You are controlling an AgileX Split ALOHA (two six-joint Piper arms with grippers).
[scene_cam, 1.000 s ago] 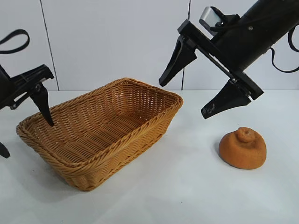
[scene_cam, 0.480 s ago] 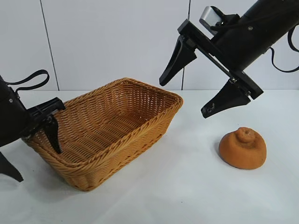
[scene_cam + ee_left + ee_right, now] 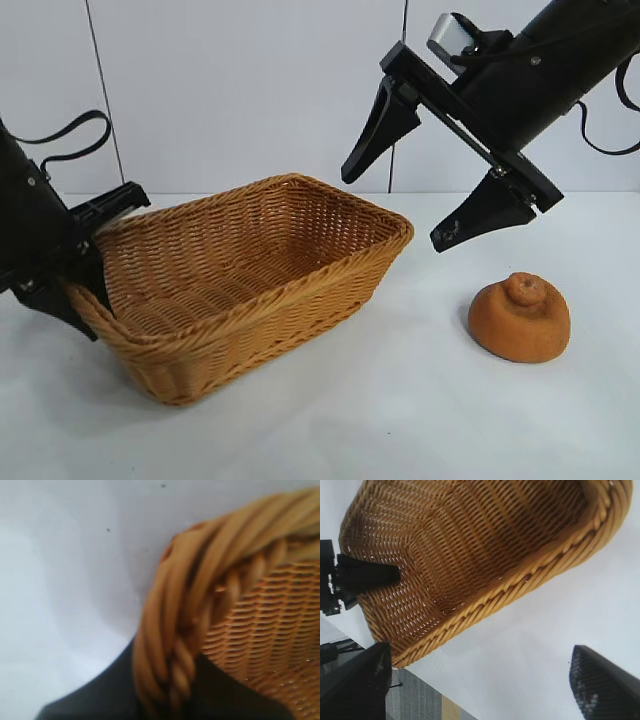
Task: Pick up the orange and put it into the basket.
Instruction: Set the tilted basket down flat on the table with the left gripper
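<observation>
Left end effector clenched on basket rim; right end effector released, raised

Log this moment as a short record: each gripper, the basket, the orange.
left gripper: fingers shut on the basket rim at its left end
basket: left end raised off the table, tilted, nothing inside
right gripper: fingers open, holding nothing, in the air above the gap between basket and orange
orange: on the table right of the basket, untouched
</observation>
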